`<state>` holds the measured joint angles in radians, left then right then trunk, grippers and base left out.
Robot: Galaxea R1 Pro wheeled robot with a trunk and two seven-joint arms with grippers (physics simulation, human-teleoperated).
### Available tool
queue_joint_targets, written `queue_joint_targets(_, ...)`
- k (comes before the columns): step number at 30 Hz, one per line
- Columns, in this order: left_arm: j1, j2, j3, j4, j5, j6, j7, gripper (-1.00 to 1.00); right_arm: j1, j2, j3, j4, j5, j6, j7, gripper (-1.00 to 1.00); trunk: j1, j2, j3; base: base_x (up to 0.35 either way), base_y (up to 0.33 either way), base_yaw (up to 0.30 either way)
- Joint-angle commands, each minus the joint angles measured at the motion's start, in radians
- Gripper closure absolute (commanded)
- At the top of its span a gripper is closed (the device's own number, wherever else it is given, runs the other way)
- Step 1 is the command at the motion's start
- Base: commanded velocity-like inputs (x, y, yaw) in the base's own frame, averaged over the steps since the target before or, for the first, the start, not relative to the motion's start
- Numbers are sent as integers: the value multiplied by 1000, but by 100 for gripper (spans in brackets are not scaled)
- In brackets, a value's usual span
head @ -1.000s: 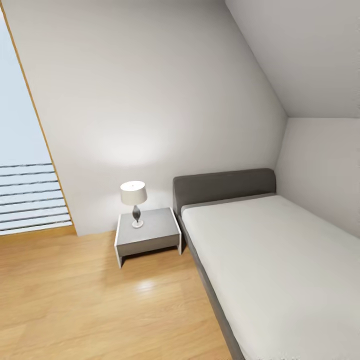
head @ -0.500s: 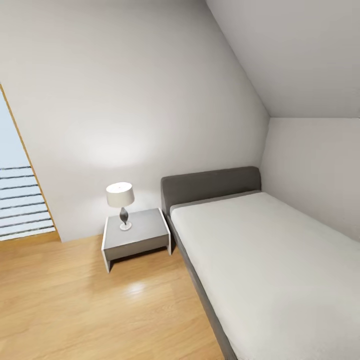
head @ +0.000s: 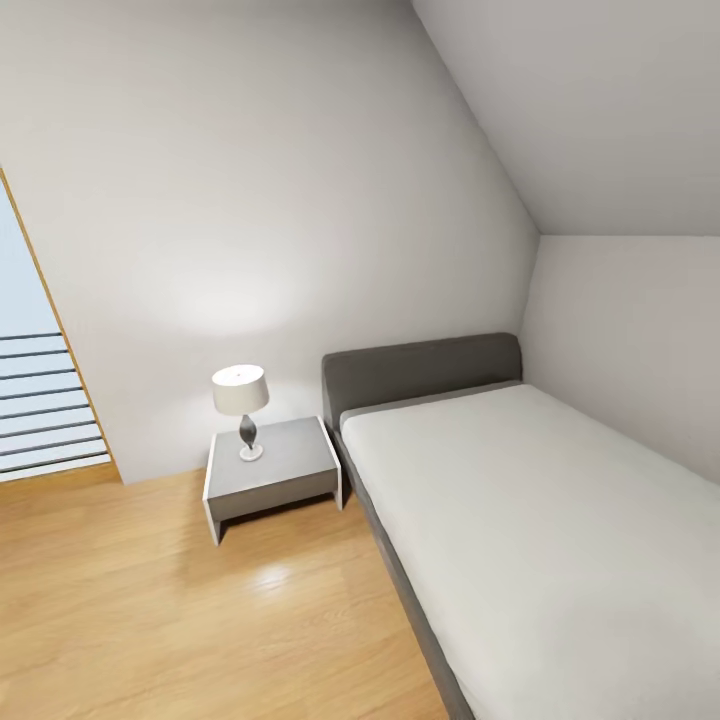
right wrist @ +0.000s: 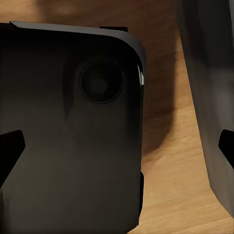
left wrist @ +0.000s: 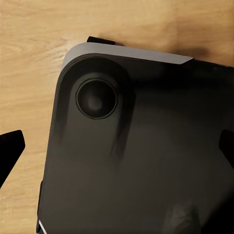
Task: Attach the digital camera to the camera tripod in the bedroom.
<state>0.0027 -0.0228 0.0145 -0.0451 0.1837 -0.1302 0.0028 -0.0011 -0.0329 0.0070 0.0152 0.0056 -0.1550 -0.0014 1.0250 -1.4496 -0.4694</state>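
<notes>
1. The left end effector (left wrist: 117,146) shows in the left wrist view as two dark fingertips at the picture's opposite edges, spread wide apart, with nothing between them and nothing touched.
2. The right end effector (right wrist: 117,146) in the right wrist view stands the same way: fingertips far apart at both edges, holding nothing.
3. Beyond each pair of fingertips lies the robot's black base (left wrist: 136,161), a rounded dark slab with a round recess near one corner, resting over the wood plank floor (left wrist: 29,58).
4. In the right wrist view a dark grey upright surface (right wrist: 209,97) runs along one side; what it is cannot be made out.
5. The head view looks into the bedroom (head: 280,200), white-walled under a sloping ceiling.
6. The bed (head: 540,520), grey-framed with a pale mattress, fills the 4 o'clock part of the view and is cut off at the right and lower edges.
7. A grey bedside desk (head: 272,478) stands just beside the headboard, at about 8 o'clock from centre, carrying a lit lamp (head: 240,400).
8. At 9 o'clock a wood-framed opening (head: 40,400) with horizontal slats is cut by the left edge.
</notes>
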Motion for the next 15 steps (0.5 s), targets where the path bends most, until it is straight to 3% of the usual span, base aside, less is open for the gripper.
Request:
queue_joint_targets(1,0,0,1,-1,5,-2,0,-100,0,0,1,2,1,-5,0,-100,0,0,-1,0,0,-1)
queue_joint_targets(15,0,0,1,-1,5,-2,2,-100,0,0,1,2,2,-5,0,-100,0,0,-1,0,0,0)
